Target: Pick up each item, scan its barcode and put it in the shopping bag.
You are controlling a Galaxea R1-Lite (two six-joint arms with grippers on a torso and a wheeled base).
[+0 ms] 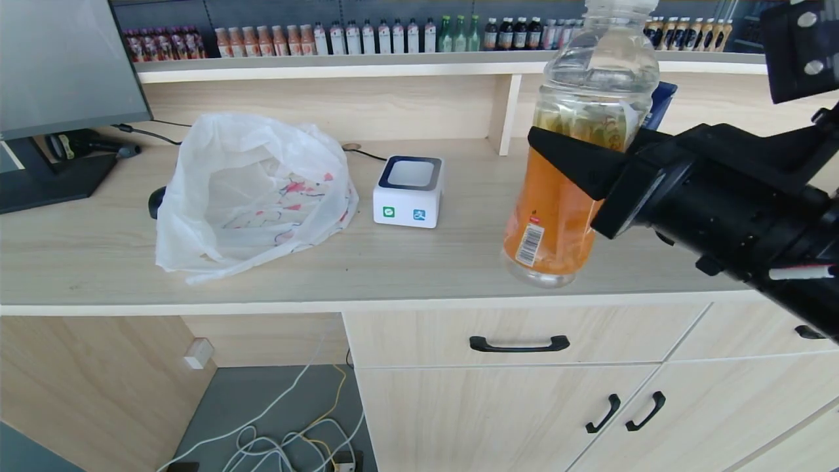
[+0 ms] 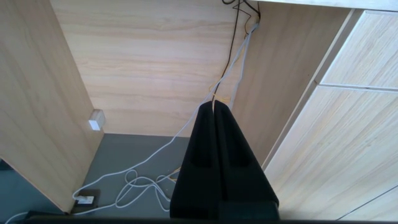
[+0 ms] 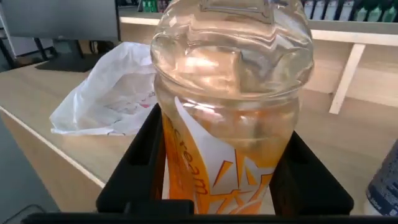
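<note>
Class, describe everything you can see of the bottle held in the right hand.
The bottle is clear plastic. Its upper half is see-through and moulded with ridges, and its lower half is orange, with a wrapped label and a white barcode patch low on the side. Its top is cut off in the head view. It is nearly upright, slightly tilted, by the counter's front edge. The right hand clamps it at mid-height, one black finger on each side.

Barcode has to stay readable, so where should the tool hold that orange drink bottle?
Round the labelled midsection, coming from the robot's right, as the right tool does now. The bottle is roughly upright and its barcode sits low near the base, uncovered.
</note>
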